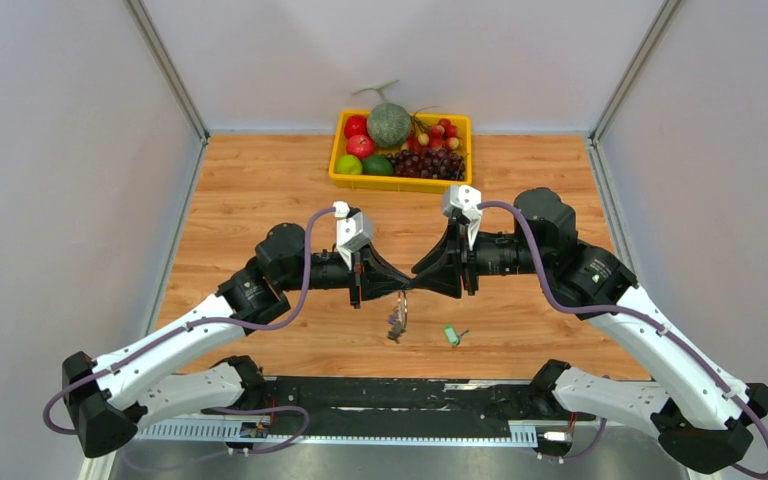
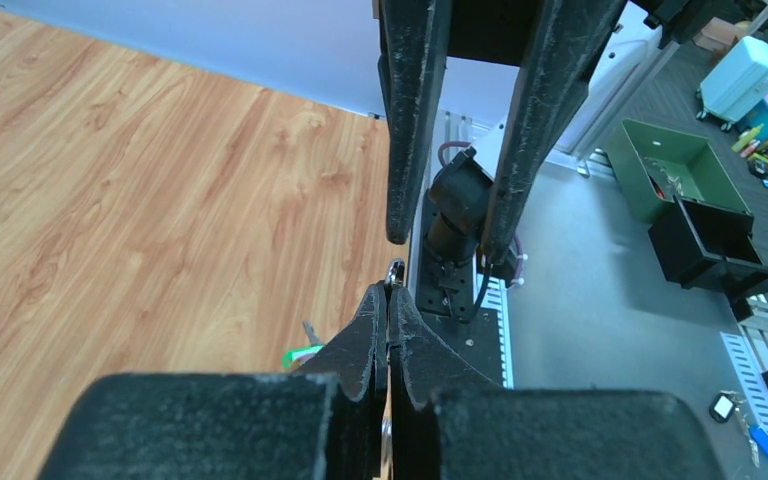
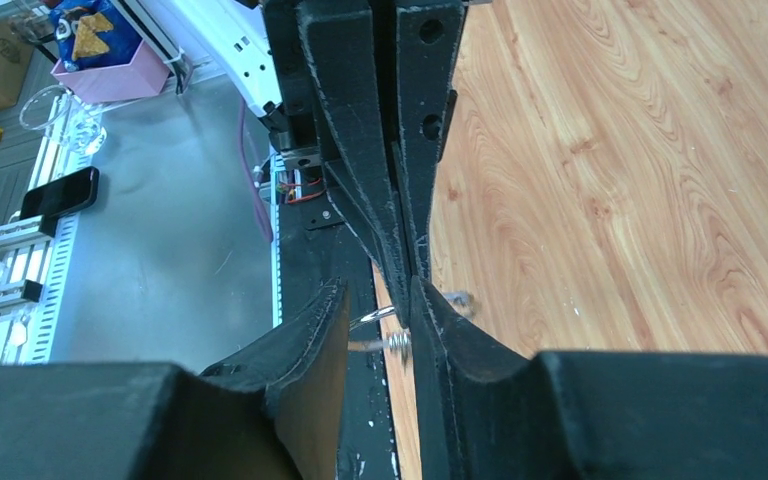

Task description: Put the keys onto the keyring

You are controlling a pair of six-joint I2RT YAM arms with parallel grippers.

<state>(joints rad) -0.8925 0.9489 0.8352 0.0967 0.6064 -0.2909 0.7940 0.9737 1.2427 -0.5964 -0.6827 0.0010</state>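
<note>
Above the surface (image 1: 260,200) I hold both arms tip to tip. Left end effector (image 2: 390,296) is fully closed; right end effector (image 3: 375,300) stands part-open, grip unconfirmed. A key bunch (image 1: 397,322) hangs beneath, apparently threaded. The green-headed key (image 1: 451,335) lies loose, not yet added. The keyring (image 3: 380,318) sits pinched in the left tips

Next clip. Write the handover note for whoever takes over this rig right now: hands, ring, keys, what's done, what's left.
Left hand: shut on the keyring.
Right hand: jaws apart, tips either side of the ring, meeting the left hand tip to tip.
Key bunch: just below the hand tips; whether it is on the ring cannot be told.
Green-headed key: lying loose on the table, right of the bunch.
Done: ring is gripped.
Left: thread at least the green-headed key.
</note>
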